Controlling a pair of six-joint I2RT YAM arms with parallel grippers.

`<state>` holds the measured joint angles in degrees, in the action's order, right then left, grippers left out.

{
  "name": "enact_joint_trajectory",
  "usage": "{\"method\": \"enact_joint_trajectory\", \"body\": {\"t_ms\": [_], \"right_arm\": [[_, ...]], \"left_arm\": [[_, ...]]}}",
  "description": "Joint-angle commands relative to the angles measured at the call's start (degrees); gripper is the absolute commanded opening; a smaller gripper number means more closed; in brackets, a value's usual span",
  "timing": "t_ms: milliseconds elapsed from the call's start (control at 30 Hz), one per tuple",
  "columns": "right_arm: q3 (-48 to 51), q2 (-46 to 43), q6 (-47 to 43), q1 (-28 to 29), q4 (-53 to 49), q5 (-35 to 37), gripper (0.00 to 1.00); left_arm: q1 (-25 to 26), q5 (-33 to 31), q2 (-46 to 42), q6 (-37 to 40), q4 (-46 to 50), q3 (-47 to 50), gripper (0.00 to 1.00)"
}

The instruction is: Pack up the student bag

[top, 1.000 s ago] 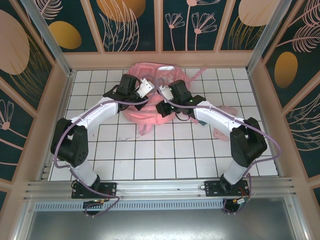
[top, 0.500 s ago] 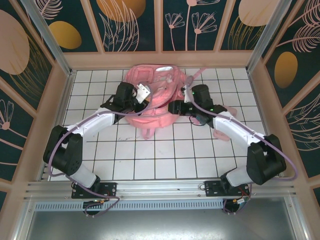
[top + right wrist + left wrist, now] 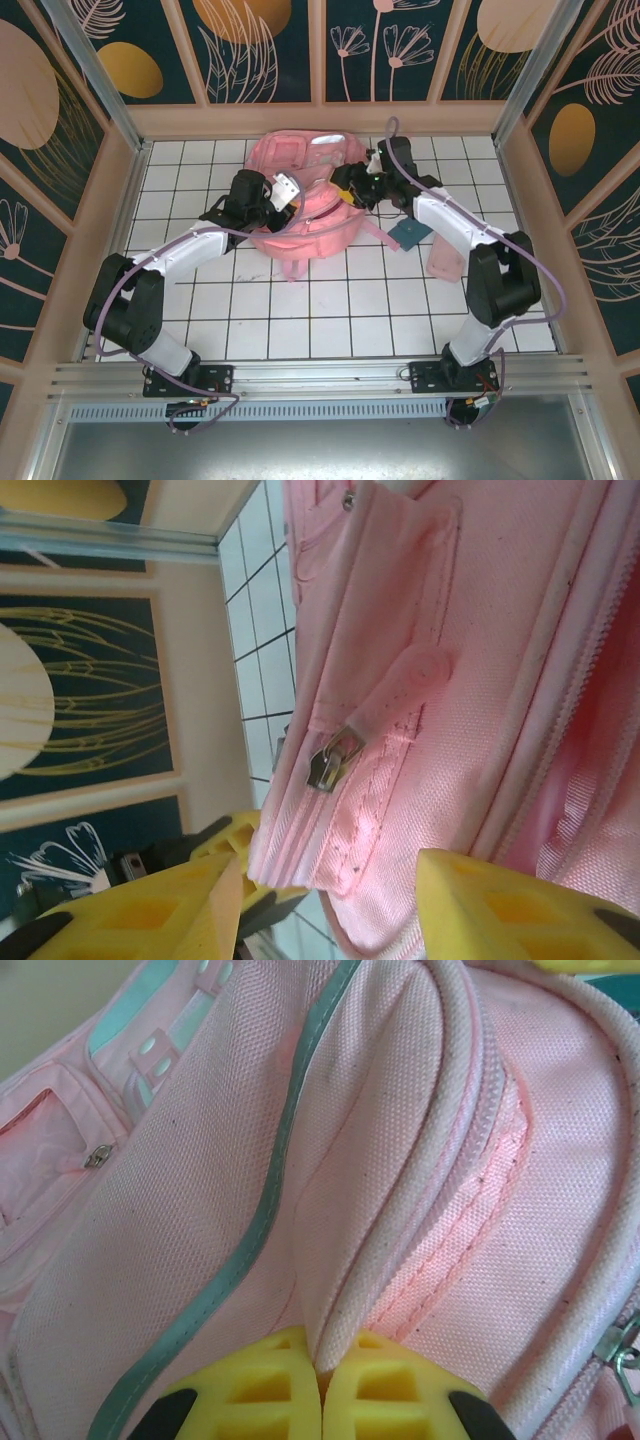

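Where student bag lies | left tool clamps its fold | right tool apart, straddling its edge

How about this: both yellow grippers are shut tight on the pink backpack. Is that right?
Not quite. Only the left gripper is shut tight on the pink backpack, pinching a fold of it. The right gripper is open, its jaws standing apart around the bag's edge; the right wrist view shows it.

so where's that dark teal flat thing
Top view: the dark teal flat thing lies on the tiled table, right of the student bag, beside the right arm.
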<state>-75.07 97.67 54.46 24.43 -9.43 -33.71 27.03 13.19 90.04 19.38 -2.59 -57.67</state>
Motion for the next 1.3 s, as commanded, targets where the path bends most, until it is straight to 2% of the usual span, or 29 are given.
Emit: {"method": "enact_joint_trajectory", "body": {"t_ms": [0, 200, 567, 667, 700, 767, 800, 867, 900, 933, 1000, 1100, 1267], "right_arm": [[-5.5, 2.7, 7.0, 2.1, -3.0, -2.5, 0.49], [-13.2, 9.6, 8.1, 4.8, -12.7, -1.8, 0.40], [-14.6, 12.8, 12.2, 7.9, -19.4, 3.0, 0.39], [-14.8, 13.5, 12.6, 8.0, -19.0, 3.3, 0.26], [-14.6, 13.7, 12.7, 7.9, -18.1, 3.1, 0.18], [-13.5, 13.4, 13.5, 7.9, -15.2, 2.3, 0.11], [-12.6, 12.9, 14.1, 7.9, -12.8, 1.8, 0.08], [-11.2, 12.2, 15.2, 7.8, -7.9, 0.8, 0.06], [-10.7, 11.8, 15.6, 7.7, -5.2, 0.1, 0.05], [-10.5, 11.5, 16.0, 7.7, -2.9, -0.5, 0.05], [-10.2, 10.9, 16.6, 7.4, 0.7, -1.4, 0.05], [-10.2, 10.2, 16.9, 7.2, 2.8, -1.6, 0.04], [-10.0, 10.1, 17.3, 7.3, 3.9, -3.3, 0.03]], "left_arm": [[0.2, 3.9, -2.6, 2.3, -6.5, -0.7, 0.00], [0.2, 4.8, -2.2, 3.3, -6.5, -0.8, 0.00], [0.9, 3.1, -1.9, 6.7, -5.1, -4.4, 0.00], [0.9, 3.0, -2.6, 5.8, -6.0, -4.3, 0.02], [0.9, 2.7, -3.3, 4.6, -6.6, -3.9, 0.06], [0.9, 1.4, -4.8, 0.8, -7.4, -2.8, 0.11], [0.9, -0.1, -5.8, -2.5, -7.8, -2.2, 0.20], [0.9, -4.7, -7.7, -10.2, -7.1, -1.1, 0.44], [0.9, -8.1, -8.7, -15.6, -6.0, -0.7, 0.53], [0.9, -11.3, -9.9, -21.0, -4.3, -0.3, 0.58], [0.9, -12.5, -11.6, -28.6, -0.1, 0.1, 0.62], [0.9, -9.5, -13.6, -35.8, 6.1, 0.6, 0.67], [0.9, -0.2, -13.6, -41.1, 12.3, 1.7, 0.65]]}}
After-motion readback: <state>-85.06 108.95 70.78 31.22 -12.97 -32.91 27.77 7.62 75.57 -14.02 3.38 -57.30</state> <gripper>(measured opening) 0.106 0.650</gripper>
